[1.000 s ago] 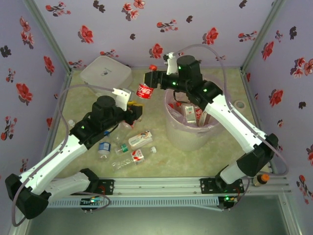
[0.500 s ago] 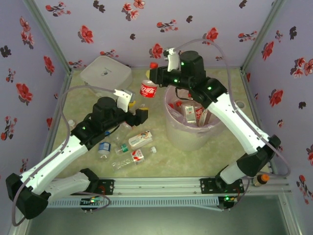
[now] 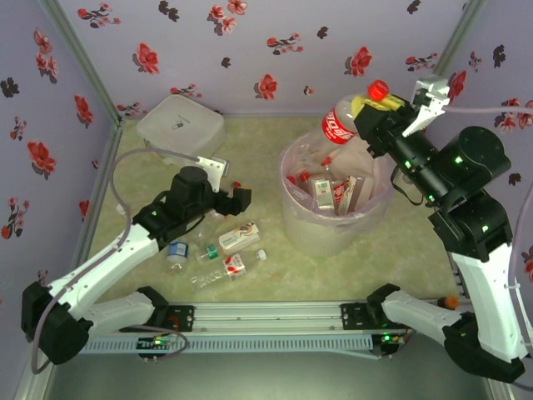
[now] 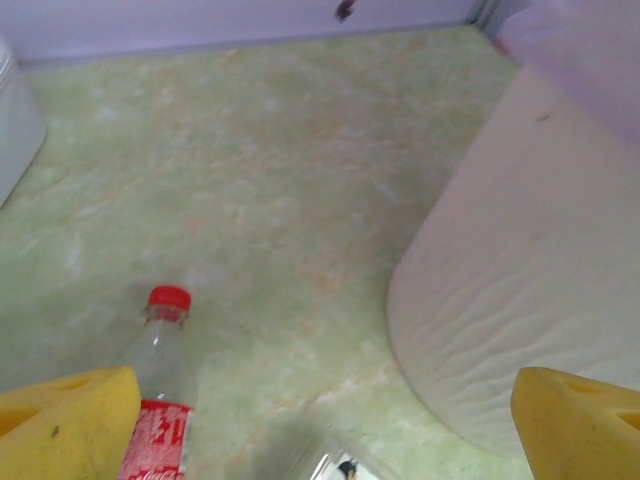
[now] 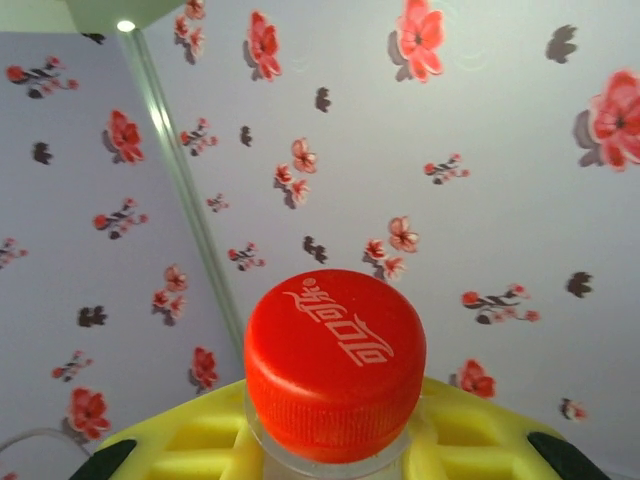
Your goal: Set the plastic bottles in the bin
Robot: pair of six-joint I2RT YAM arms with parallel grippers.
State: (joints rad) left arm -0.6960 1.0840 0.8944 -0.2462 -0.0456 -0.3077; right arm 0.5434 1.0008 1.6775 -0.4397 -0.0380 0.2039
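clear glossy plastic bottles point(image 3: 236, 237), ribbed red cap point(image 5: 335, 358).

**Three cameras, one bin point(image 3: 315, 232): how your views sit around it.**

Your top external camera looks down from above and behind the arm bases point(image 3: 171, 317), far enough back to take in the whole table point(image 3: 250, 154), with the bin right of centre. Your left wrist camera sits low and close on the bin's left, facing the back wall point(image 4: 200, 20). It shares the bin's left flank and the tabletop beside it with the top view. Your right wrist camera, above the bin's far rim, tilts up at the flowered wall point(image 5: 480, 150). It is tight on the red-capped bottle point(image 5: 335, 365), which the top view also shows.
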